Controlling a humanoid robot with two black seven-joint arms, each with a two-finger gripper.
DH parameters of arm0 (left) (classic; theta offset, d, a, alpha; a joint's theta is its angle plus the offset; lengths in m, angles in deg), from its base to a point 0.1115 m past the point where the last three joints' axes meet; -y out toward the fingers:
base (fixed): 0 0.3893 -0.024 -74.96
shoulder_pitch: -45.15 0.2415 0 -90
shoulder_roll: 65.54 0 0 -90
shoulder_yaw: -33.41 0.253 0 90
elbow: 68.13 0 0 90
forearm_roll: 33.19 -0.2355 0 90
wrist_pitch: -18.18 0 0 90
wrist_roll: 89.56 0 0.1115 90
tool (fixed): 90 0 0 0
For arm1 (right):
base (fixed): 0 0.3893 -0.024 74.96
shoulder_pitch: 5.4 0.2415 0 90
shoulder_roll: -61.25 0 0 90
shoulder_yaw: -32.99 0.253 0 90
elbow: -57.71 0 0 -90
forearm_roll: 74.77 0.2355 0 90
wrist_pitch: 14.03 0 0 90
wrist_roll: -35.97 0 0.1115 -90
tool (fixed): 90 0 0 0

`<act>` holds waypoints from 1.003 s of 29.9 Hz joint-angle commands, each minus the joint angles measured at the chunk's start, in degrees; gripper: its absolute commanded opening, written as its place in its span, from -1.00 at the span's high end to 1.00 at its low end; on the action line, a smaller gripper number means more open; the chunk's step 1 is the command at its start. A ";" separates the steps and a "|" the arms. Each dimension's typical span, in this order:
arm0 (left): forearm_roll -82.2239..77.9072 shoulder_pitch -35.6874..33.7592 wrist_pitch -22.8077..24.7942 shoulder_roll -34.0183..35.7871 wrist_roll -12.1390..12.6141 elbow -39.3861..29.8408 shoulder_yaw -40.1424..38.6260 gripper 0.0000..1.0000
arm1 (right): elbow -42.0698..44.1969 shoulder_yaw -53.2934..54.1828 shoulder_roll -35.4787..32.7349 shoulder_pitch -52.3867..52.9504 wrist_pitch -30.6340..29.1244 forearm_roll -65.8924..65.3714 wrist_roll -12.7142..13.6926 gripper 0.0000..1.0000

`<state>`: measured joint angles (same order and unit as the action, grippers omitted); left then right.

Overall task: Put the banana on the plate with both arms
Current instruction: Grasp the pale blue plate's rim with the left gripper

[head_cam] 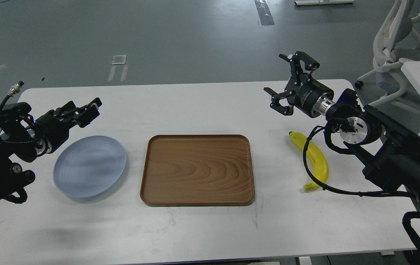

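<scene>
Banana (314, 160) lay flat on the white surface (202, 228) at about 3 o'clock from the wooden tray (197, 168), curving from its upper end down to a tip near the front, with a black cable of the right arm looping across it. You had the right hand (282, 82) hovering just past the fruit's far end, at about 11 o'clock from it, fingers spread wide and gripping nothing; it pointed nearly level, away from the fruit. The plate (90, 166) sat at 9 o'clock from the tray, well apart from the fruit, and lay flat on the table. Your left hand (86, 109) sat at the plate's far rim, around 11 o'clock of it; whether it was open or closed I cannot tell. Judging by the layout, each arm served its own side.
</scene>
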<state>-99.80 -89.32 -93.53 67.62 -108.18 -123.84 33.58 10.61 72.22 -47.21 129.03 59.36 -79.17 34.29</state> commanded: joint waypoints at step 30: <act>-0.18 11.42 -0.44 0.08 -6.61 9.22 1.05 -0.94 | -0.01 0.05 -0.52 -0.39 0.44 0.00 -0.07 -1.00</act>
<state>-99.98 -78.52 -93.98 67.71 -114.69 -114.55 34.60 10.60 72.28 -47.73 128.63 59.79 -79.17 34.21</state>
